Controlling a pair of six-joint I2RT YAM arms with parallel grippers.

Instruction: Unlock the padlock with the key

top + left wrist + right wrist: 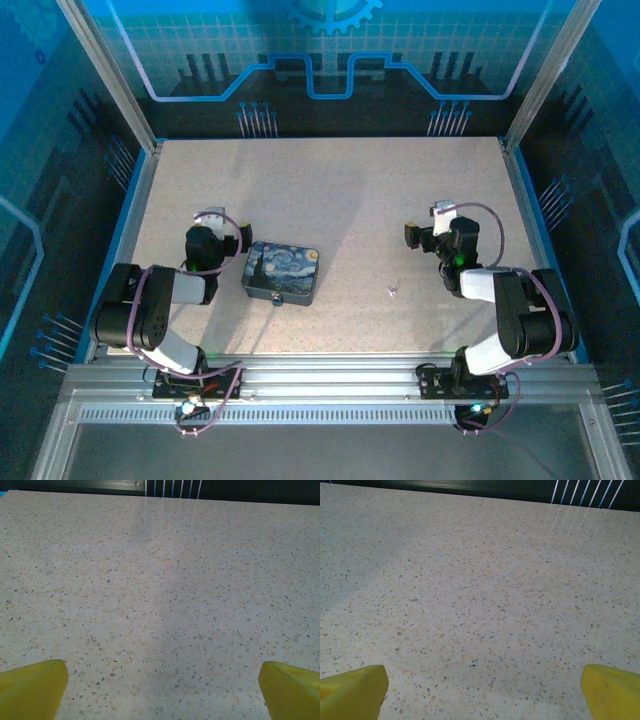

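L claw [162, 680] open wide | R claw [482, 680] open wide | key [392, 293]: tiny pale speck on table [350, 200]

Seen from above, my worktop [350, 200] is softly and evenly lit under a blue cast from the walls, with faint shadows beside my arms. Close up, pale streaks of glare mark its far edge. My left fingers [30, 687] and right fingers [610, 690] blur yellow in the corners.

Box [281, 272] blocks near-left centre; rest of table [340, 190] open.
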